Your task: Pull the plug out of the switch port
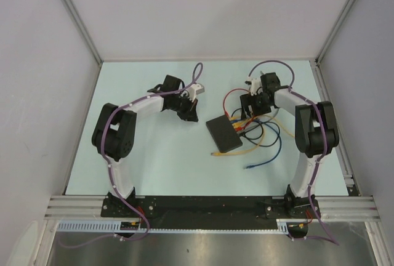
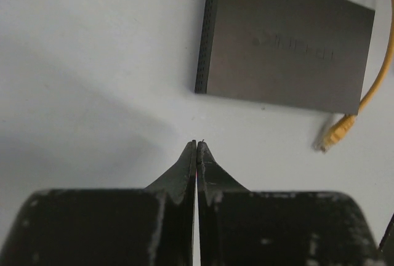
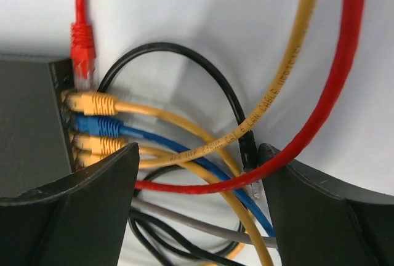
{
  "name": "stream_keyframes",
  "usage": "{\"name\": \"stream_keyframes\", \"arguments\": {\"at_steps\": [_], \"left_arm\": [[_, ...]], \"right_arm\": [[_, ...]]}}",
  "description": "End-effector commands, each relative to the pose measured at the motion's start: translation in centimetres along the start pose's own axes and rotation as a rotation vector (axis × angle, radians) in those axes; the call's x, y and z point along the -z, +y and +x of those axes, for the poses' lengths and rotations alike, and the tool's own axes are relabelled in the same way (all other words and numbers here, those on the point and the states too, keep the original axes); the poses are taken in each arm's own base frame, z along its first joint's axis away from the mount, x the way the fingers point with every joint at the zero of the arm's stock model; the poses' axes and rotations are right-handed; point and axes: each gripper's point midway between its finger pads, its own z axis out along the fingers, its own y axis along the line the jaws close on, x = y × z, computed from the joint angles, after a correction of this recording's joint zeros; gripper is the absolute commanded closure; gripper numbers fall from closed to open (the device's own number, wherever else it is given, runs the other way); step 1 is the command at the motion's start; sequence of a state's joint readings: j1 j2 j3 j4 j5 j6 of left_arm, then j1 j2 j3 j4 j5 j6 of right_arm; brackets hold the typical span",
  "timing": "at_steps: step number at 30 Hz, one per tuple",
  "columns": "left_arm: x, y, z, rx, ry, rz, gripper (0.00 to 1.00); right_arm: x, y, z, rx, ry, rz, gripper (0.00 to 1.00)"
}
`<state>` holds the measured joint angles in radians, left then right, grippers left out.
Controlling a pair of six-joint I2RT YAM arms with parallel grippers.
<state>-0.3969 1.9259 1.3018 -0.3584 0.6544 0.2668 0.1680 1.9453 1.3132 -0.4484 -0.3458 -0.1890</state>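
Flat matte-black switch (image 1: 224, 133) lying right of the counter's (image 1: 154, 161) centre, away from every edge.
Its top bears faint lettering. A red plug (image 3: 82, 44), yellow plug (image 3: 92, 101) and blue plug (image 3: 98, 124) sit in a row along one side. The right tool (image 3: 197, 177) gapes wide around the cables (image 3: 258, 111), gripping nothing. The left tool (image 2: 196, 147) is pinched closed, empty.

The matte-black switch (image 1: 224, 133) lies flat and skewed, right of centre. A red plug (image 3: 82, 47), a yellow plug (image 3: 92, 101) and a blue plug (image 3: 95, 125) sit in its far-right ports.
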Motion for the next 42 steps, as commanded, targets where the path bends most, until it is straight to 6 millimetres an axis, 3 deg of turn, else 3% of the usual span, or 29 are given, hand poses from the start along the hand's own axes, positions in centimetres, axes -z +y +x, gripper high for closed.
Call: {"name": "stream_keyframes", "arguments": {"at_steps": [1,4,9,15,19,23,27,34,37,42], "left_arm": [[1.4,-2.0,-0.5,-0.069,-0.006,0.079,1.00],[1.3,-2.1,0.8,-0.053,0.035,0.086,1.00],[2.0,-2.4,2.2,-0.051,0.091,0.088,1.00],[3.8,-2.8,3.3,-0.018,0.118,0.099,0.98],[3.3,-3.4,4.1,0.000,0.149,0.170,0.98],[2.6,-3.1,3.2,-0.076,0.154,0.221,1.00],[1.2,-2.9,3.8,-0.062,0.208,0.275,1.00],[-2.1,-2.8,2.3,-0.070,0.214,0.323,0.99],[-3.4,-2.4,0.6,-0.042,0.165,0.324,0.99],[-5.1,-1.0,-4.3,-0.016,0.049,0.302,1.00]], "right_arm": [[1.8,5.6,2.8,-0.087,0.074,-0.147,0.17],[2.2,6.3,3.1,-0.078,0.078,-0.151,0.16],[3.0,3.9,1.9,-0.111,0.028,-0.078,0.07],[6.4,4.1,-0.6,-0.051,-0.068,-0.081,0.04],[7.6,4.5,-1.8,-0.042,-0.116,-0.084,0.04],[8.4,4.7,-3.0,-0.042,-0.158,-0.087,0.04],[8.9,4.3,-4.4,-0.020,-0.200,-0.057,0.05],[9.5,3.6,-5.6,0.019,-0.232,-0.035,0.04],[9.7,3.3,-5.9,0.018,-0.241,-0.033,0.04],[9.6,3.4,-6.0,0.021,-0.242,-0.046,0.04]]}}
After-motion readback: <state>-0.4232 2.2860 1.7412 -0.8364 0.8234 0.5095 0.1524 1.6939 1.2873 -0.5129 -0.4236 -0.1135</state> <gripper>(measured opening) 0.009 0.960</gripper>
